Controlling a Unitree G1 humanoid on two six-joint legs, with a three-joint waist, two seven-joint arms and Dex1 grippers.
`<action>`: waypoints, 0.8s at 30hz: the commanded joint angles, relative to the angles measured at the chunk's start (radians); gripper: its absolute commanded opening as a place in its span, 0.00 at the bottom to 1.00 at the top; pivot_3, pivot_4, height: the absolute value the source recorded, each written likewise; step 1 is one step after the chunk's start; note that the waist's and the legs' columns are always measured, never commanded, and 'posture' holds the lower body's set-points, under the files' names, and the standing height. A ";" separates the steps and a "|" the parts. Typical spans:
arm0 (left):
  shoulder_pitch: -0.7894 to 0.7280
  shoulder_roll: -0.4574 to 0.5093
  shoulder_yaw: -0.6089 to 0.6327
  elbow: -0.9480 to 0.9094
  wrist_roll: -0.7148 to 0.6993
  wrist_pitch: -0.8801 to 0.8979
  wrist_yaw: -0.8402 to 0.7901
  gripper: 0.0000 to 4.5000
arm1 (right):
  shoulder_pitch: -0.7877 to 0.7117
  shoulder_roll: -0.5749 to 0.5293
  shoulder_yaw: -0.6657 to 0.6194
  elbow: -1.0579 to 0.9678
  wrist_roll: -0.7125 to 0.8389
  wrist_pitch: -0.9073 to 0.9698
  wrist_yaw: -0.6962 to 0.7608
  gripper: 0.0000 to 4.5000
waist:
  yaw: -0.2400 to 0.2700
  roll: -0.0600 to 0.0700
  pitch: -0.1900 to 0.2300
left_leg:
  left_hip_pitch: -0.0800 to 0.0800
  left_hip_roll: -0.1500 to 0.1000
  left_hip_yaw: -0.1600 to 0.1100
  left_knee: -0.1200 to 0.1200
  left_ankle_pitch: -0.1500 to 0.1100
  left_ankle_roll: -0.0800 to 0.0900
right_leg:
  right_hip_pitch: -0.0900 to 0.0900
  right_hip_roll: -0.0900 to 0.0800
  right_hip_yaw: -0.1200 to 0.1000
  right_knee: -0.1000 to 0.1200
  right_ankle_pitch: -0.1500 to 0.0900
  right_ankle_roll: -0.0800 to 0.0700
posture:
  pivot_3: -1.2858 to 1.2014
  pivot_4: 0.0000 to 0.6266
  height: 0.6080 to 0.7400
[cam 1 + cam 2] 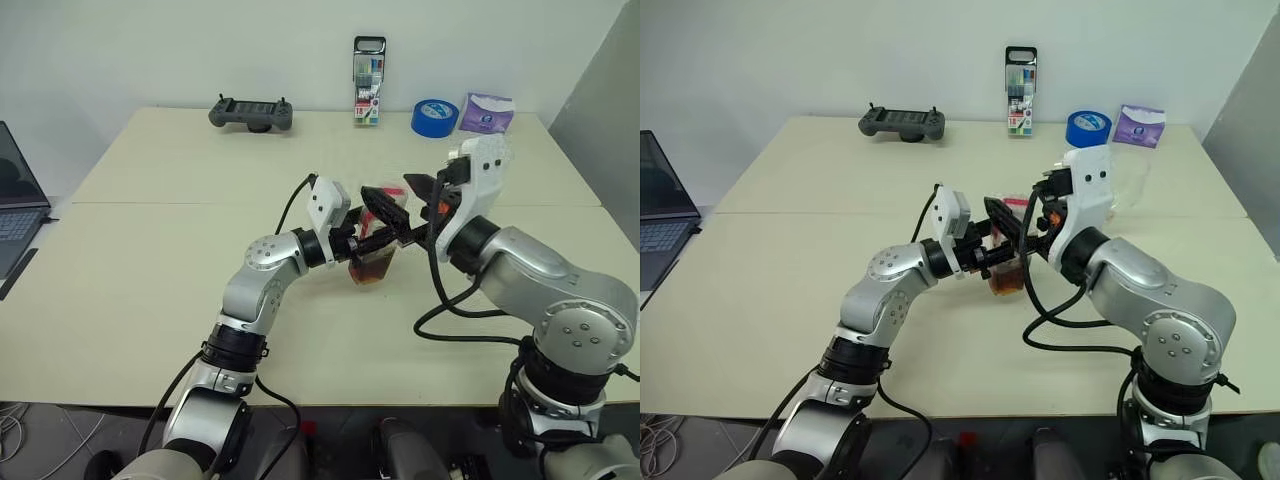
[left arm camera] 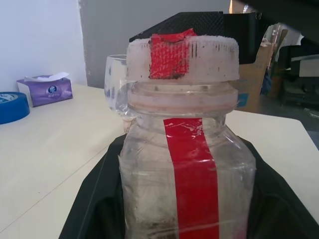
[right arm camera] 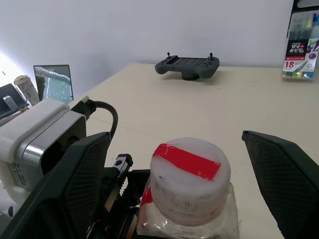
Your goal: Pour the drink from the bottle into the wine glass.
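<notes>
My left hand clamps the light, slippery plastic bottle by its body; my right hand, spread wide and empty, straddles its ridged cap.

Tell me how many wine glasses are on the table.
1. The wine glass stands on the table just behind the bottle, toward the blue tape roll. Others could be hidden.
</notes>
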 commanded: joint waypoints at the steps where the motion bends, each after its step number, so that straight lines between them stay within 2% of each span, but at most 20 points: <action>1: -0.009 -0.004 0.006 -0.060 -0.013 -0.016 0.003 0.46 | -0.013 -0.001 -0.010 -0.013 0.007 -0.001 -0.014 1.00 | 0.000 0.000 0.000 | 0.000 0.000 0.000 0.000 0.000 0.000 | 0.000 0.000 0.000 0.000 0.000 0.000 | 0.52 0.24 1.00; 5: -0.004 -0.002 0.007 -0.067 -0.015 -0.013 0.006 0.46 | -0.014 -0.018 -0.005 0.000 -0.016 0.003 -0.016 1.00 | 0.000 0.000 0.000 | 0.000 0.000 0.000 0.000 0.000 0.000 | 0.000 0.000 0.000 0.000 0.000 0.000 | 0.52 0.24 1.00; 6: -0.002 -0.001 0.007 -0.067 -0.015 -0.012 0.007 0.46 | -0.015 -0.019 -0.005 0.002 -0.018 0.002 -0.015 0.96 | 0.000 0.000 0.000 | 0.000 0.000 0.000 0.000 0.000 0.000 | 0.000 0.000 0.000 0.000 0.000 0.000 | 0.52 0.24 1.00; 8: -0.001 0.000 0.008 -0.068 -0.014 -0.012 0.008 0.46 | -0.017 -0.021 -0.005 0.005 -0.020 0.000 -0.014 0.87 | 0.000 0.000 0.000 | 0.000 0.000 0.000 0.000 0.000 0.000 | 0.000 0.000 0.000 0.000 0.000 0.000 | 0.52 0.24 1.00; 14: 0.004 0.005 0.008 -0.072 -0.014 -0.008 0.012 0.46 | -0.052 -0.028 0.001 0.013 -0.029 -0.005 0.001 0.41 | -0.001 0.000 0.000 | 0.000 0.000 0.000 0.000 0.000 0.000 | 0.000 0.000 0.000 0.000 0.000 0.000 | 0.52 0.24 1.00; 19: 0.000 0.005 0.007 -0.069 -0.015 -0.006 0.013 0.46 | -0.058 -0.102 0.008 0.013 -0.030 -0.032 0.099 0.41 | -0.001 0.000 0.000 | 0.000 0.000 0.000 0.000 0.000 0.000 | 0.000 0.000 -0.001 -0.001 0.000 0.000 | 0.52 0.24 1.00; 22: 0.000 0.003 0.004 -0.070 -0.015 -0.005 0.011 0.46 | -0.083 -0.234 0.019 0.025 -0.010 -0.079 0.302 0.40 | -0.001 0.000 0.000 | 0.000 -0.001 0.001 0.000 0.000 0.000 | 0.000 0.000 -0.001 -0.001 0.000 0.000 | 0.52 0.24 1.00; 24: -0.002 0.002 0.003 -0.070 -0.015 -0.004 0.010 0.46 | -0.096 -0.283 0.015 0.038 0.007 -0.104 0.383 0.39 | 0.000 0.000 0.000 | 0.000 -0.001 0.001 0.000 0.000 0.000 | 0.000 0.000 -0.001 -0.002 0.000 0.000 | 0.52 0.24 1.00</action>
